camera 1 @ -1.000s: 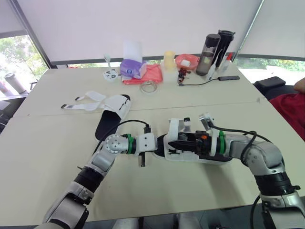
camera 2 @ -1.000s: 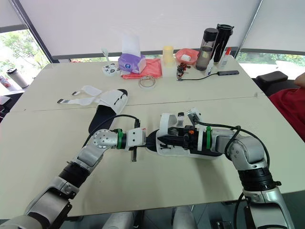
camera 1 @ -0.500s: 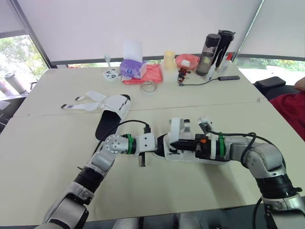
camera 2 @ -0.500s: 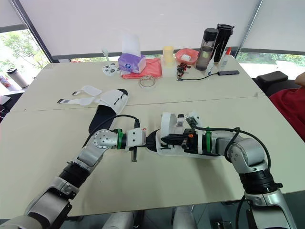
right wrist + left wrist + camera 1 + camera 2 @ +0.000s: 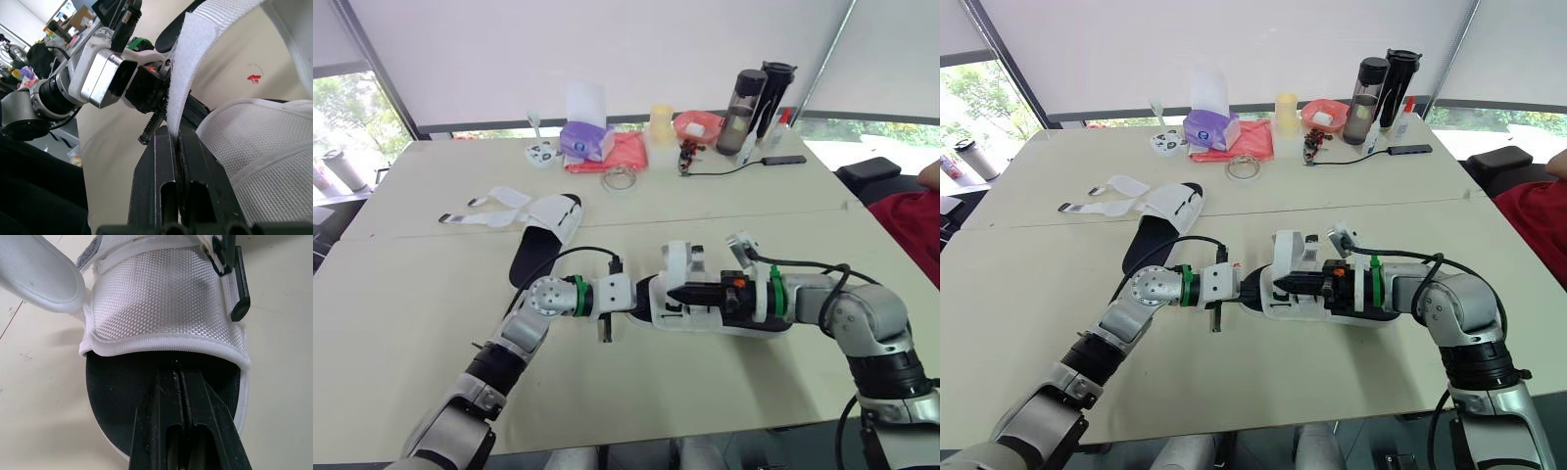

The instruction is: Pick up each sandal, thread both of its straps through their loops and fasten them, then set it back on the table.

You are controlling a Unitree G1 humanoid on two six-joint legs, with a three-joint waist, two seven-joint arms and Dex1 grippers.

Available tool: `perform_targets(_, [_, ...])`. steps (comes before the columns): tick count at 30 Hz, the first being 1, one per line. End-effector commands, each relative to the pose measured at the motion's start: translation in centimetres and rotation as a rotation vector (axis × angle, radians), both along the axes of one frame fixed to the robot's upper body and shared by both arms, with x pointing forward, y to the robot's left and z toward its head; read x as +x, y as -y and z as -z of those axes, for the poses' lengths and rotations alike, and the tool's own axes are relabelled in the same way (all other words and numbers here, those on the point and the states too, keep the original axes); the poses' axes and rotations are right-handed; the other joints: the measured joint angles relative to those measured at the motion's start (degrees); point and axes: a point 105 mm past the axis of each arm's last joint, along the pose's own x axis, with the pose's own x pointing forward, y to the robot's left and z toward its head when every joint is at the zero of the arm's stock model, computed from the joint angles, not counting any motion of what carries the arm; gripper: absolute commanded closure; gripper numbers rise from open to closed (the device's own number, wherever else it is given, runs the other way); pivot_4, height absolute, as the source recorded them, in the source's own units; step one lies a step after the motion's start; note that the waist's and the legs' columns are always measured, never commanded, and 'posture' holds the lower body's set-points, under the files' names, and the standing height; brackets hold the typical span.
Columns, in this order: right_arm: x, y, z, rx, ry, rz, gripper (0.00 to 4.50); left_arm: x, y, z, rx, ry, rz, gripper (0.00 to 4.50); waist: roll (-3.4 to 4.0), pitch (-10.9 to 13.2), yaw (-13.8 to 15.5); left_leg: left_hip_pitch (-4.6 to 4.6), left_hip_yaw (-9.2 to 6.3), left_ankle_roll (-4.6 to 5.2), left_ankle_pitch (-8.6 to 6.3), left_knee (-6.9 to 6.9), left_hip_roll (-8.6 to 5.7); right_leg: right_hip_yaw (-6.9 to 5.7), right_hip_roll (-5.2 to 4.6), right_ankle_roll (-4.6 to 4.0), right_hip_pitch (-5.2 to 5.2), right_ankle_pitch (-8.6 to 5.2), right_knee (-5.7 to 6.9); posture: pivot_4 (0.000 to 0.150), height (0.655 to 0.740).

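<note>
White mesh sandal [image 5: 685, 318] with black footbed, centre of frame on the beige counter [image 5: 411, 313].
Left claw [image 5: 178, 374] lies closed on the footbed; right claw [image 5: 174, 133] pinches the sandal's white hook-and-loop strap [image 5: 188, 63].

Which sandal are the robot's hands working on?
The nearer sandal: right hand pinches its strap, left hand over its footbed; the other sandal lies farther back.

sandal [image 5: 677, 266] heel hidden under the right arm [image 5: 822, 304], person [image 5: 906, 230] cut by the edge, small clutter [image 5: 686, 155] perhaps trinkets
</note>
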Motion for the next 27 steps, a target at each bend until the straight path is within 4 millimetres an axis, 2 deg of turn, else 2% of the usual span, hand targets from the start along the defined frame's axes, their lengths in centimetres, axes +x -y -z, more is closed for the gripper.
perform_targets(1, [-0.2,-0.1,0.6,-0.053,0.037,-0.026,4.44,-0.3,-1.0,3.7,0.12,-0.089,-0.042,4.5,0.0,0.0,0.04,0.0,0.0,0.0,0.0,0.0,0.0,0.0,0.0,0.0,0.0,0.0,0.0,0.15,0.74])
perform_targets(11, [-0.6,0.2,1.7,-0.108,0.039,-0.046,4.44,-0.5,-1.1,3.8,0.118,-0.091,-0.047,4.5,-0.01,-0.01,0.04,0.0,0.0,-0.01,-0.01,0.0,0.0,0.0,-0.01,0.15,0.01,-0.09,-0.01,0.15,0.74])
perform_targets(15, [-0.2,1.0,2.7,-0.194,0.061,-0.019,4.44,-0.4,-1.0,3.8,0.117,-0.091,-0.048,4.5,-0.02,-0.03,0.03,0.0,0.0,-0.02,-0.01,0.0,0.0,-0.01,-0.02,0.18,0.03,-0.11,-0.03,0.15,0.74])
perform_targets(18, [0.4,1.0,2.2,-0.162,0.057,0.015,4.44,-0.4,-1.0,3.8,0.115,-0.089,-0.048,4.5,-0.05,-0.06,0.05,0.01,0.0,-0.02,-0.01,0.0,0.0,-0.01,-0.02,0.19,0.05,-0.12,-0.05,0.15,0.74])
perform_targets(21, [0.5,0.6,1.3,-0.079,-0.023,0.025,4.44,-0.3,-0.9,3.8,0.115,-0.084,-0.05,4.5,-0.05,-0.06,0.06,0.01,-0.01,-0.02,-0.01,0.0,0.0,0.0,-0.04,0.2,0.07,-0.13,-0.07,0.15,0.74])
perform_targets(27, [-1.5,0.1,1.0,-0.033,-0.144,-0.053,4.44,-0.3,-1.0,3.9,0.12,-0.082,-0.052,4.5,-0.05,-0.06,0.13,-0.01,-0.02,-0.02,-0.01,0.0,0.0,-0.01,-0.06,0.14,0.07,-0.09,-0.1,0.15,0.74])
